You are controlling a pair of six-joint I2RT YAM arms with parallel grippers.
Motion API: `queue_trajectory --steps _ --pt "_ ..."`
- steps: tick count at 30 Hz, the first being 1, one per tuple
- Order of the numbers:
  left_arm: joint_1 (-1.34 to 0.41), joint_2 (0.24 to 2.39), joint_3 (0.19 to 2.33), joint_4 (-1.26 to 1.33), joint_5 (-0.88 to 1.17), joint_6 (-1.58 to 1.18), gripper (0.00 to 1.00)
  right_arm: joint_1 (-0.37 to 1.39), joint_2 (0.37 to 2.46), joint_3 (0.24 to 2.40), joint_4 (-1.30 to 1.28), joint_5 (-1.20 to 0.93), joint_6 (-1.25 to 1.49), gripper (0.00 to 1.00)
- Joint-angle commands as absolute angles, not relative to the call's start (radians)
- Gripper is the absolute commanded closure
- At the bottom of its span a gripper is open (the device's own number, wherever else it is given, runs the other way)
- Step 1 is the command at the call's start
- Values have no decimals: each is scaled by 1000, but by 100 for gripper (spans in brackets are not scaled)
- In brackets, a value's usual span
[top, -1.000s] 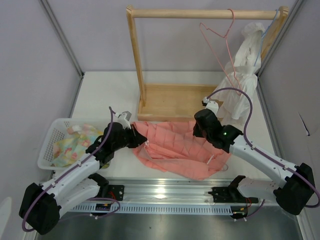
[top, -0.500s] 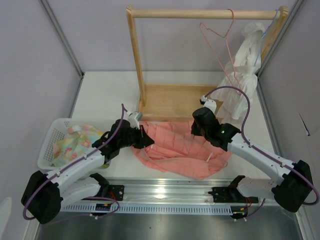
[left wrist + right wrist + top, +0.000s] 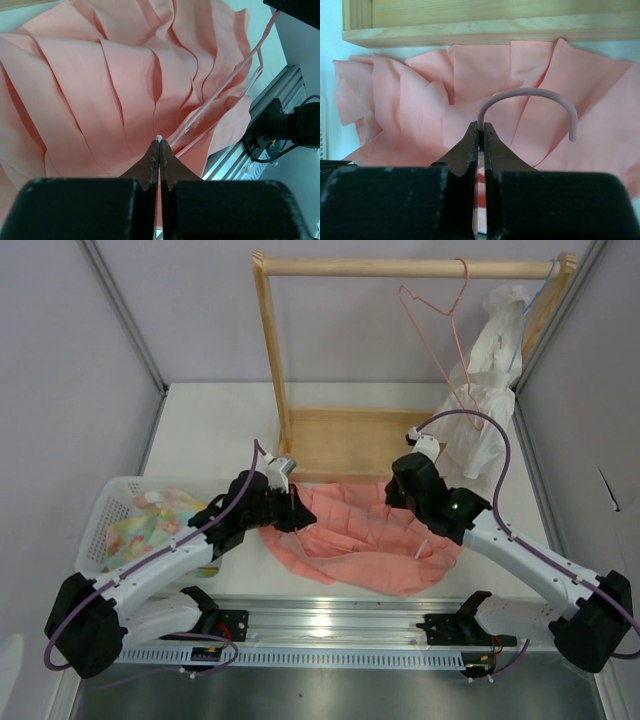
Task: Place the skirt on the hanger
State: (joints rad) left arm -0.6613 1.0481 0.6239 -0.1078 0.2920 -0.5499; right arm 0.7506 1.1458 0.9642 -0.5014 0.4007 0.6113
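The salmon-pink pleated skirt lies bunched on the table in front of the rack. My left gripper is shut on one end of a pink wire hanger; in the left wrist view the jaws pinch its thin wire over the pleats. My right gripper is shut on the neck of the same hanger; its hook curves just past the closed jaws, above the skirt. The hanger's wire lies across the skirt, and a bit of it shows in the top view.
A wooden rack stands behind the skirt; its base is close ahead of my right gripper. A second pink hanger and a white garment on a pale blue hanger hang from its rail. A white basket with pastel cloth sits left.
My left gripper has moved right and back with the hanger's end. My right gripper has stayed almost in place on the hanger.
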Motion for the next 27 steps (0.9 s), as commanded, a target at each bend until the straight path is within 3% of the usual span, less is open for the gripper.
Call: queue_trajectory --steps 1,27 --pt "-672 1029 690 -113 302 -520 100 746 1071 1005 -449 443 623 100" --pt "-742 1063 879 -252 307 -351 100 729 954 1035 -440 489 618 100"
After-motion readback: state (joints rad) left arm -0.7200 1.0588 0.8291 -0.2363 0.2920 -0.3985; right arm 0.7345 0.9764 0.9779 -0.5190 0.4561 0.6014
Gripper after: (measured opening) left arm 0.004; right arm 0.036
